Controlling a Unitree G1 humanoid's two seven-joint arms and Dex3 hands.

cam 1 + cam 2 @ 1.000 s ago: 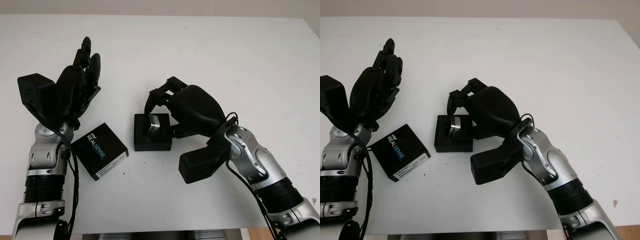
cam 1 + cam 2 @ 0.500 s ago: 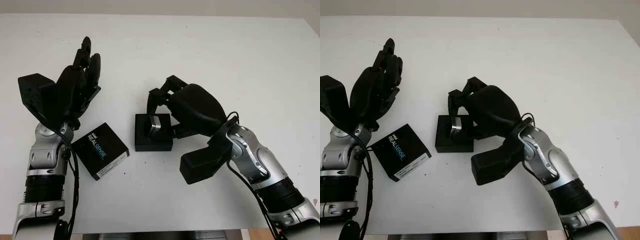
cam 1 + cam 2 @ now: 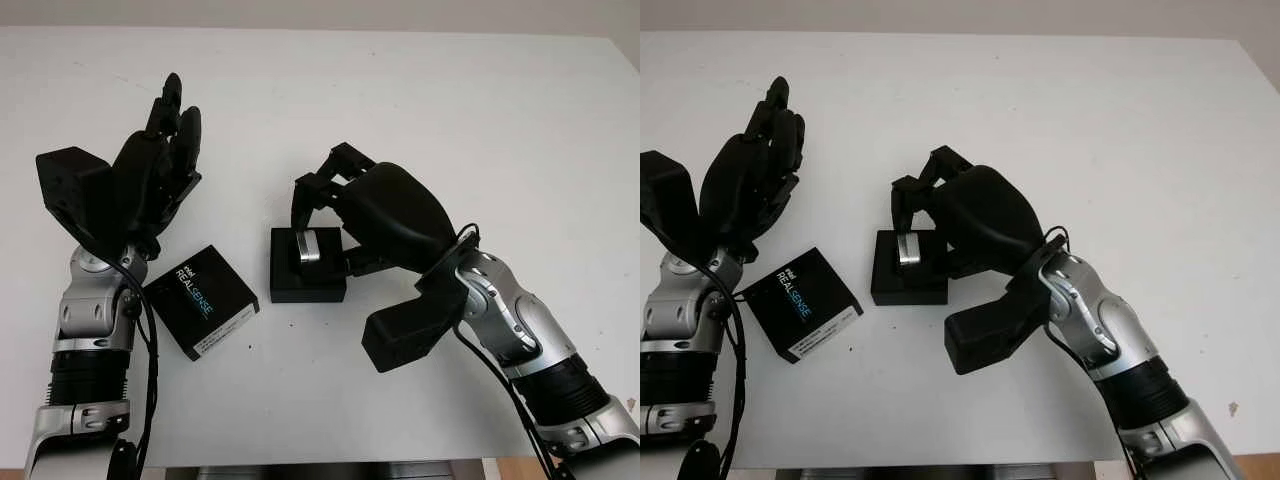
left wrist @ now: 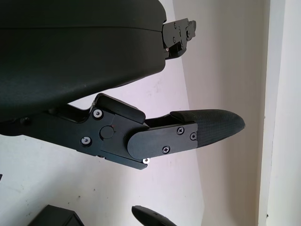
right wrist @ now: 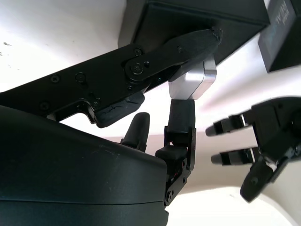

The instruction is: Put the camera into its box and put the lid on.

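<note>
Left eye view: the silver camera [image 3: 307, 246] sits mid-frame, pinched in the right hand [image 3: 345, 215] just above the open black box [image 3: 308, 281]. Released tilted, it could catch the rim and tip out. The lid [image 3: 203, 301] lies lower left, the left hand [image 3: 150, 175] open above it.

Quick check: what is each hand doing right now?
Left hand: open, raised above the lid.
Right hand: shut on the camera, over the box.

Silver camera [image 3: 306, 246], black box [image 3: 308, 283] — black lid [image 3: 201, 301], white lettering.

A white table [image 3: 480, 120] beneath a pale wall [image 4: 225, 70]
</note>
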